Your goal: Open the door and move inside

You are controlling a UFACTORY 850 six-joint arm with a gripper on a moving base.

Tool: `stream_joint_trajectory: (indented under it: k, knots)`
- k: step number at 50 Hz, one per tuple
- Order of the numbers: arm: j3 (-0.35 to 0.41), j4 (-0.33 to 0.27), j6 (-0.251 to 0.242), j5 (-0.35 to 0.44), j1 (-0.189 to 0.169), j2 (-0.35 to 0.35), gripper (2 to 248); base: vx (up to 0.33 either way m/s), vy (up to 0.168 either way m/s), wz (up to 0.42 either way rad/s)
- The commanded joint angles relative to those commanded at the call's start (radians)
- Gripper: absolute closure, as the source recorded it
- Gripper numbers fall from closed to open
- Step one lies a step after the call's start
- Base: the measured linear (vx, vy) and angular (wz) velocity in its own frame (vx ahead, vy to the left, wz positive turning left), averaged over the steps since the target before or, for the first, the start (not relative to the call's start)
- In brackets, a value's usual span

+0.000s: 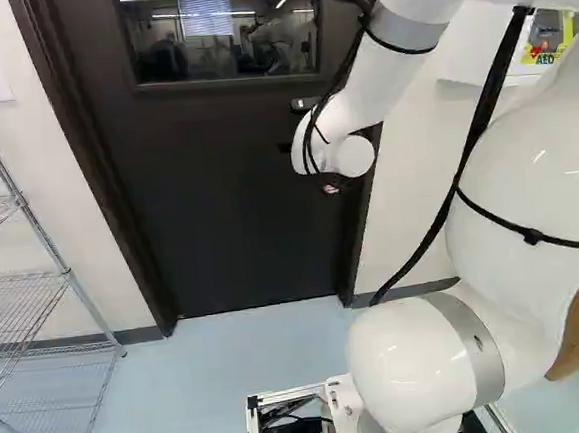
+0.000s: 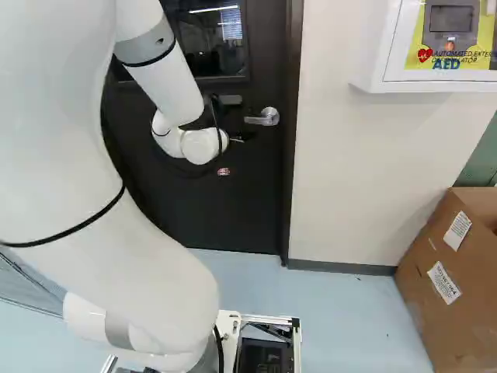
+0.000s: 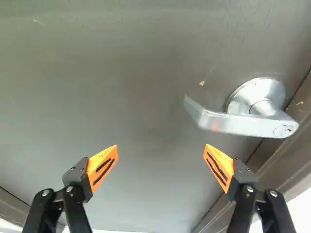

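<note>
Door (image 1: pixel 224 212), dark and closed within its frame (image 1: pixel 78 143), stands directly ahead of the arm (image 1: pixel 379 79), with a window (image 1: pixel 220 33) in its upper part. Its silver lever handle (image 2: pixel 262 117) sits near the frame on the side toward the wall cabinet (image 2: pixel 392 39); the lever lies roughly level, its free end pointing away from that edge. The gripper (image 2: pixel 242 137) is near the handle, in front of the door. In the wrist view its two fingers stand wide apart with nothing between the orange pads (image 3: pixel 103 167), and the handle lies ahead of them, off toward one finger, touching neither. A wire rack (image 1: pixel 68 274) stands at the left of the left base view, beside the door. At the right of the right base view, a cardboard box (image 2: pixel 435 280) rests on the pale blue floor (image 2: pixel 349 318), below the white cabinet fixed to the wall (image 2: pixel 349 155).
</note>
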Motion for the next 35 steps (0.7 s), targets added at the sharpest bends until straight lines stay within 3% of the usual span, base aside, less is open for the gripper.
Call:
stream_joint_trajectory:
  k: [19,35]
  knots:
    - [0.002,0.000,0.000,0.000,0.000,-0.026,3,0.000,0.000,0.000]
    - [0.001,0.000,0.000,0.000,0.000,-0.006,3,0.000,0.000,0.000]
